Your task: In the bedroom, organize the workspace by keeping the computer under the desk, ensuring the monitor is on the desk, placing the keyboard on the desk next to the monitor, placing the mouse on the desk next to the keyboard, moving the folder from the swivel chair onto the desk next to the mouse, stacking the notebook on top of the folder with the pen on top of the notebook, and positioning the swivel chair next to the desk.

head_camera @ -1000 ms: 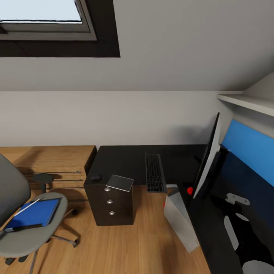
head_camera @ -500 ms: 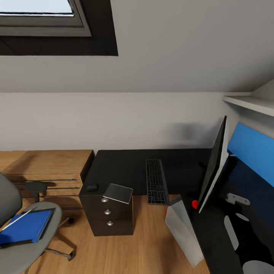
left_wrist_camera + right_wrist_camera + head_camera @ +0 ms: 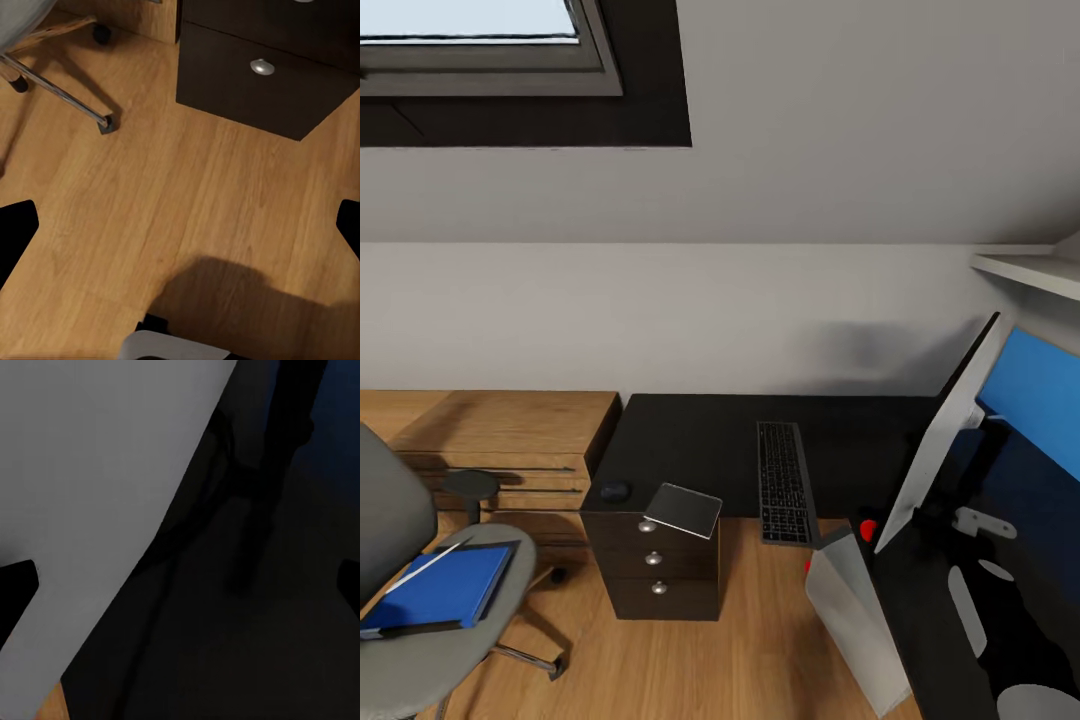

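Spanning the corner, the desk (image 3: 700, 445) carries the tilted monitor (image 3: 950, 430), keyboard (image 3: 785, 483), notebook (image 3: 683, 509) overhanging the drawers, and mouse (image 3: 615, 491). Chair (image 3: 420, 610) at left holds the folder (image 3: 445, 585); computer (image 3: 855, 610) leans beside the desk. Left gripper (image 3: 180, 225) and right gripper (image 3: 180, 585) both stand apart, empty.

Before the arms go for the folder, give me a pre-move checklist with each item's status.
1. Folder lies on the swivel chair seat: ok.
2. Thin rod, possibly the pen, lies across the folder: seen.
3. Notebook sits on the desk corner, tilted and overhanging the drawers: not ok.
4. Keyboard and mouse are on the desk: ok; mouse is far from keyboard: not ok.
5. Monitor is upright on the desk: ok.
6. Both grippers free: ok.
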`<state>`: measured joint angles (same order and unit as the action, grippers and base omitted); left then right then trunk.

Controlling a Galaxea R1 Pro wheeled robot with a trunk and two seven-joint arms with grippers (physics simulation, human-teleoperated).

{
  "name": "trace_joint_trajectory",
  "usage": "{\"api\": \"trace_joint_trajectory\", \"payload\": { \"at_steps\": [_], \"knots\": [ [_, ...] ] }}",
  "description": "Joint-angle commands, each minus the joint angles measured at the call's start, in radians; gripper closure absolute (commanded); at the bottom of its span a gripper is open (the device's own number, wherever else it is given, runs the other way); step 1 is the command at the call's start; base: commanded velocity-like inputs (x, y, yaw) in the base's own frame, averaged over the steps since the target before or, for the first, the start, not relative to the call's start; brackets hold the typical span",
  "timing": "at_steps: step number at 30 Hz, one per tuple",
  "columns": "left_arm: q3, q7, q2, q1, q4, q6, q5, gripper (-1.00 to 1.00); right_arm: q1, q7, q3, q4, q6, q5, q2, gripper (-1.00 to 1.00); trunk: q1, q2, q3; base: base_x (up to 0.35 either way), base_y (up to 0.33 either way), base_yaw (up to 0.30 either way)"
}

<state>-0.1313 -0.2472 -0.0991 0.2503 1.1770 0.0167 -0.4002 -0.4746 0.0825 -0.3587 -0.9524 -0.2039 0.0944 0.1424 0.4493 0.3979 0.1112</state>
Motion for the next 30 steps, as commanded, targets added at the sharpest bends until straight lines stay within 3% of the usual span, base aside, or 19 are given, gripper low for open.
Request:
{"api": "trace_joint_trajectory", "payload": {
  "at_steps": [1, 8, 17, 23, 30],
  "knots": [
    [-0.004, -0.007, -0.002, 0.000, 0.001, 0.002, -0.009, -1.00, -0.001, 0.005, 0.001, -0.002, -0.005, 0.010, 0.000, -1.00, 0.001, 0.002, 0.002, 0.000, 0.000, 0.002],
    [-0.004, -0.005, -0.001, 0.000, 0.001, 0.000, -0.009, -1.00, -0.001, 0.006, 0.001, -0.002, -0.004, 0.010, 0.000, -1.00, 0.001, 0.002, 0.002, 0.187, 0.000, 0.043],
    [-0.005, -0.004, -0.001, 0.000, -0.011, 0.002, -0.010, -1.00, -0.001, 0.006, 0.001, -0.002, -0.003, 0.010, 0.000, -1.00, 0.001, 0.002, 0.002, 0.207, 0.000, 0.236],
    [-0.005, -0.004, 0.000, 0.000, -0.011, 0.002, -0.010, -1.00, -0.001, 0.006, 0.001, -0.002, -0.004, 0.010, -0.001, -1.00, 0.001, 0.002, 0.002, 0.041, 0.000, 0.230],
    [-0.005, -0.003, 0.001, 0.000, -0.011, 0.002, -0.008, -1.00, -0.001, 0.006, 0.000, -0.002, -0.005, 0.010, 0.000, -1.00, 0.001, 0.002, 0.001, 0.003, 0.000, -0.020]
  ]
}}
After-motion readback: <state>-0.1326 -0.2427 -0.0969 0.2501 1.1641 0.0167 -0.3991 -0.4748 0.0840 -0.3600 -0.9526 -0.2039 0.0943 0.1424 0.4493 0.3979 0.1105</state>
